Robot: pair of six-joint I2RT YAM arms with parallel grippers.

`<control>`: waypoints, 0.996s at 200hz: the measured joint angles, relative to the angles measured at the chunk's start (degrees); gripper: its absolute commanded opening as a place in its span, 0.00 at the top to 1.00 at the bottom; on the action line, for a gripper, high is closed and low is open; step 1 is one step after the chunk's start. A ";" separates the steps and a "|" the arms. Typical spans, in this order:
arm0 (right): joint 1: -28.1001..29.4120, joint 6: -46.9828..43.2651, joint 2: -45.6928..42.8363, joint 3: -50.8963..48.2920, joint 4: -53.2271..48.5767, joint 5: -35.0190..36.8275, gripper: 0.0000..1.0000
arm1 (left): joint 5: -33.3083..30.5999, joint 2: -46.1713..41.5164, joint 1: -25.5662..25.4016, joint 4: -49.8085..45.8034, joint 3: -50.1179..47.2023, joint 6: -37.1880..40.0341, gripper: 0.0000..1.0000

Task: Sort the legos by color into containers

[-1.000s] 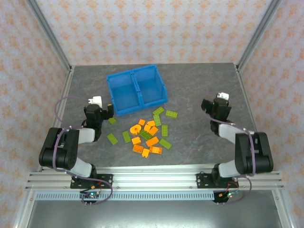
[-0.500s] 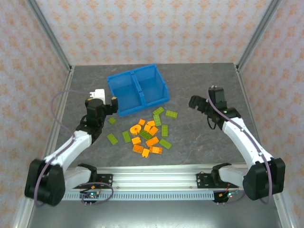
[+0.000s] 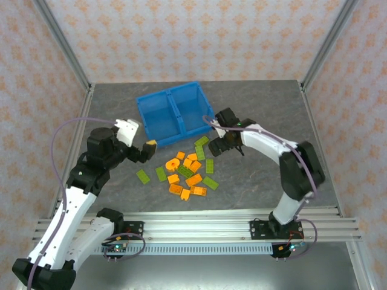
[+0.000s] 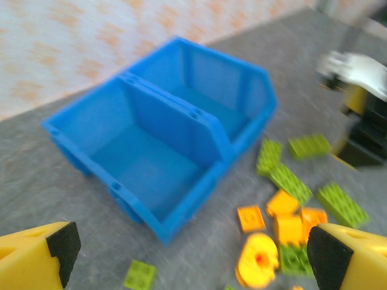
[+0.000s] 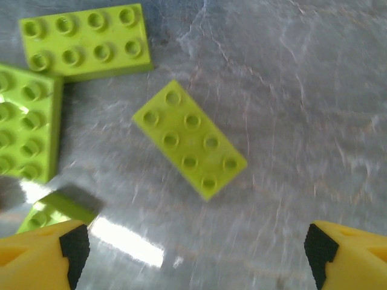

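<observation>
The right claw (image 5: pixel 193 257) stands with its yellow, black-padded fingers wide apart and nothing between them. It is poised just above a lime green studded plastic brick (image 5: pixel 189 139), which lies flat and askew on the grey mottled tabletop (image 5: pixel 290 90). A second ago this arm was folded back at the right side of the table. It has since swung in to the upper right fringe of the scattered pile of orange and lime green plastic bricks (image 3: pixel 186 171), just in front of the bright blue two-compartment plastic bin (image 3: pixel 158 119). The left claw (image 3: pixel 147 149), likewise spread and empty, has lifted from its rest to hover off the bin's near left corner. Both compartments look bare and every brick lies on the table, so sorting has hardly begun; a first green pick seems at hand.
</observation>
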 measured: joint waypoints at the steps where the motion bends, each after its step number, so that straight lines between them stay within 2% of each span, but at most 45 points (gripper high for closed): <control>1: 0.00 -0.20 0.28 0.15 0.02 0.04 0.09 | 0.20 0.04 0.00 -0.17 -0.02 0.17 0.00; 22: -0.46 -4.42 7.54 4.70 -0.61 0.15 0.16 | 6.08 0.04 0.00 -4.48 -0.83 5.09 0.00; 51: -1.64 -8.20 14.03 9.44 -2.62 -0.46 0.28 | 14.14 -2.03 -0.02 -4.85 -5.09 10.40 0.00; 56: -1.84 -8.52 14.69 10.03 -3.15 -1.03 0.31 | 15.32 -2.03 -0.11 -4.85 -5.73 10.97 0.00; 84: -1.95 -10.16 15.67 11.82 -4.52 -3.17 0.63 | 20.09 -0.72 -0.76 -5.03 -7.02 13.57 0.00; 115: -1.97 -9.77 15.58 11.93 -5.07 -3.76 0.78 | 22.10 1.09 -0.74 -5.03 -7.02 14.58 0.00; 150: -1.95 -7.23 11.69 8.33 -4.50 -3.56 0.81 | 21.92 1.49 -0.74 -4.92 -7.02 14.97 0.00; 176: -1.31 -1.53 1.38 5.77 -3.54 -3.34 0.81 | 20.83 0.83 -0.74 -4.20 -7.04 14.84 0.00; 199: 0.15 7.43 -7.93 7.17 1.84 -3.43 0.82 | 19.23 -0.61 -0.76 -2.89 -7.41 14.75 0.00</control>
